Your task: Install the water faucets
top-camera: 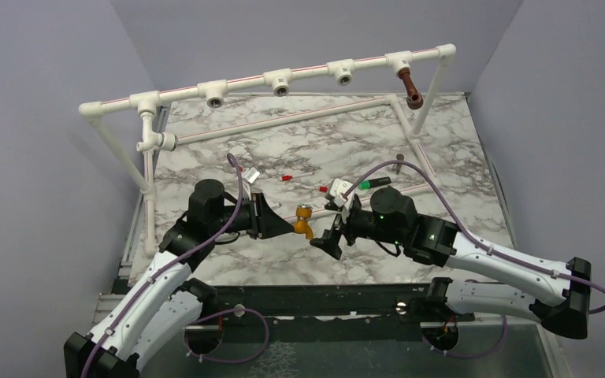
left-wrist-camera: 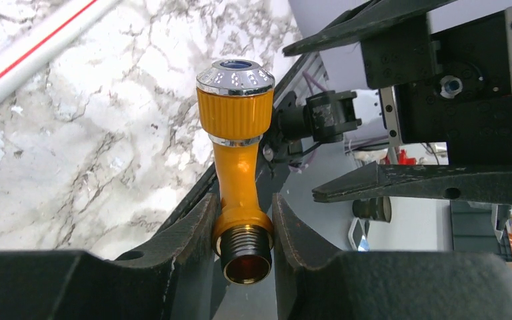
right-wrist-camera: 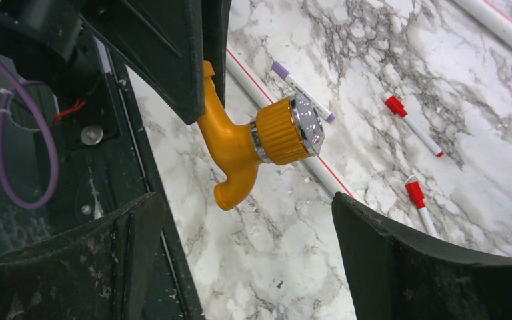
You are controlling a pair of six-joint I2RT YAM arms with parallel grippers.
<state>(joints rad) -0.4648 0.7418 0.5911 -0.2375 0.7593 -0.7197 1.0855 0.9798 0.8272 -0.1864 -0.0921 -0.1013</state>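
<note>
Orange-yellow faucet [left-wrist-camera: 238,153] | rigid, probably light, glossy-slick | left hand [left-wrist-camera: 243,223] clamps threaded end | right hand [right-wrist-camera: 253,220] gapes empty beside it | better hold: ribbed collar, leaving thread free

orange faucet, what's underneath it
Marble tabletop and a white red-striped pipe lying on it; the faucet, clamped in the left gripper, covers a stretch of that pipe.

Bright, even light; faint soft shadows on marble table [top-camera: 347,150]; cap of faucet [right-wrist-camera: 250,143] glints.
</note>
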